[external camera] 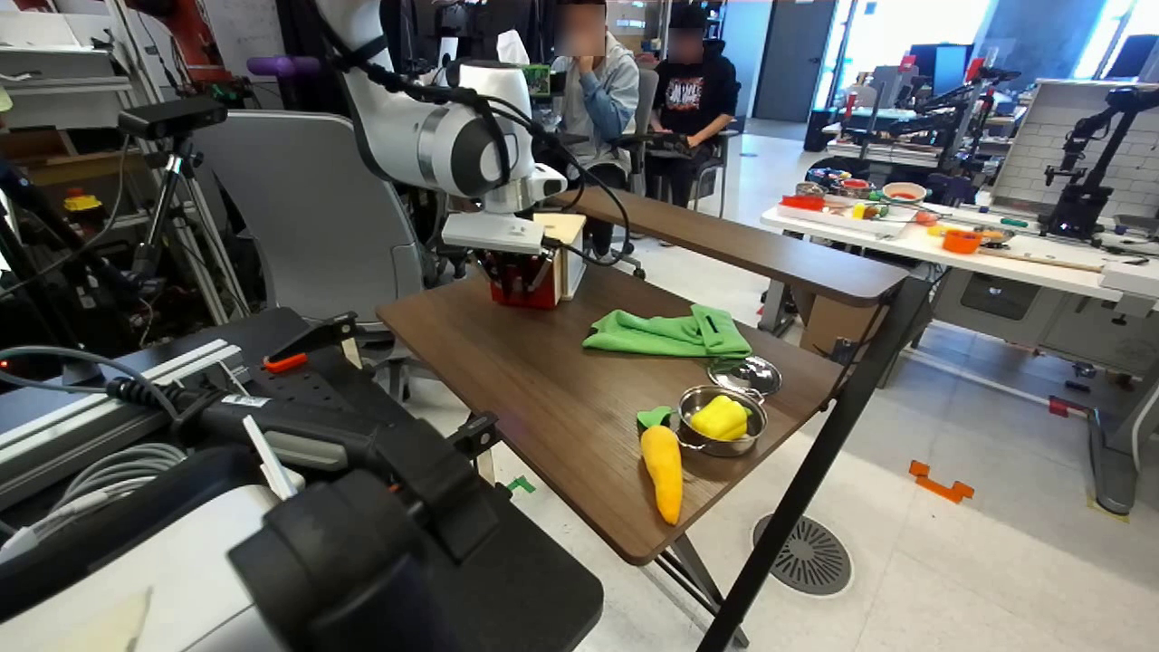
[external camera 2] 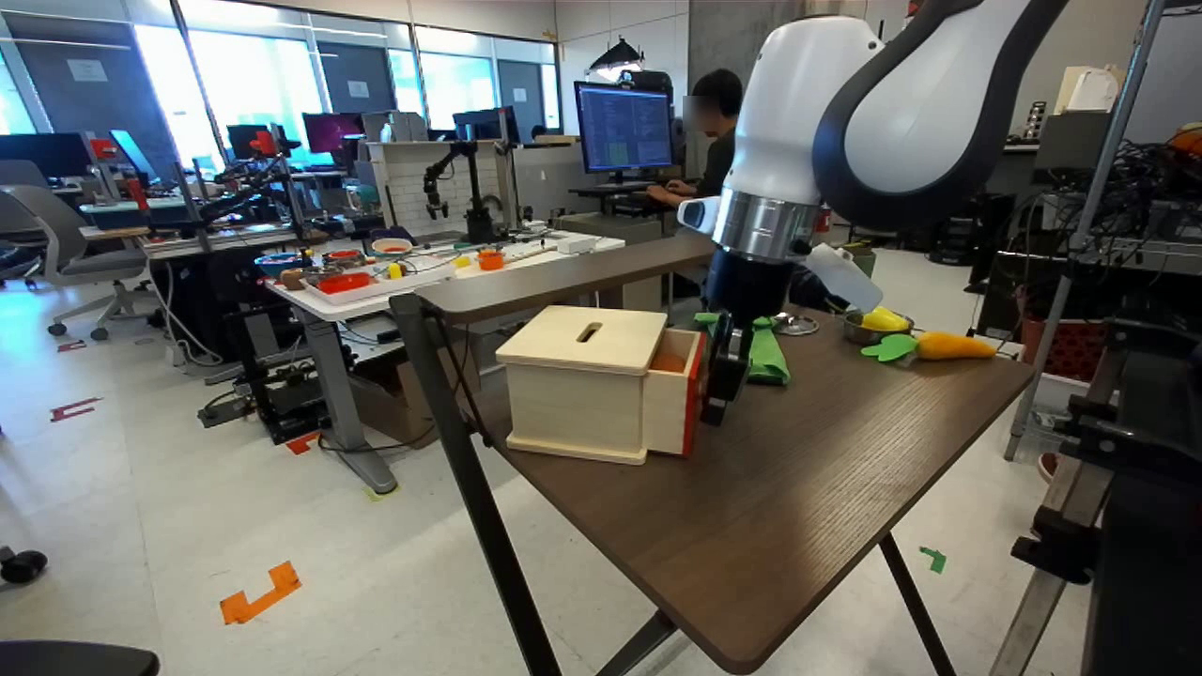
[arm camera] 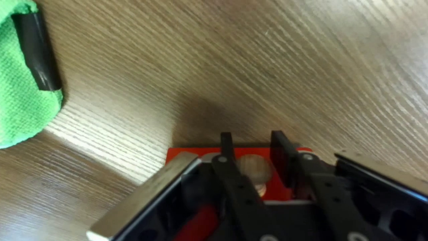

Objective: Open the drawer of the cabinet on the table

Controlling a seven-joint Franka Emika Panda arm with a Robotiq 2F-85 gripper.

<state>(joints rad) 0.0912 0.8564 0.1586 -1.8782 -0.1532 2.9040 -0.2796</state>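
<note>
The cabinet is a pale wooden box with a slotted lid [external camera 2: 575, 399]; its side also shows in an exterior view [external camera: 574, 267]. It stands on the brown table [external camera 2: 798, 507]. Its drawer [external camera 2: 669, 406] is partly out, with a red front panel [arm camera: 282, 193]. Something orange-brown shows inside it. A round wooden knob [arm camera: 255, 167] sits on the red front. My gripper [arm camera: 252, 144] points down at the front, with its fingers on either side of the knob. The knob is close to one finger, and a gap shows to the other. The gripper also shows in both exterior views [external camera: 518, 282] [external camera 2: 721, 394].
A green cloth [external camera: 670, 333] lies near the cabinet. Beyond it are a metal lid [external camera: 747, 374], a pot [external camera: 744, 439] with a yellow pepper [external camera: 720, 418], and an orange carrot [external camera: 665, 475]. A raised brown shelf [external camera: 724, 244] runs along the table's back edge.
</note>
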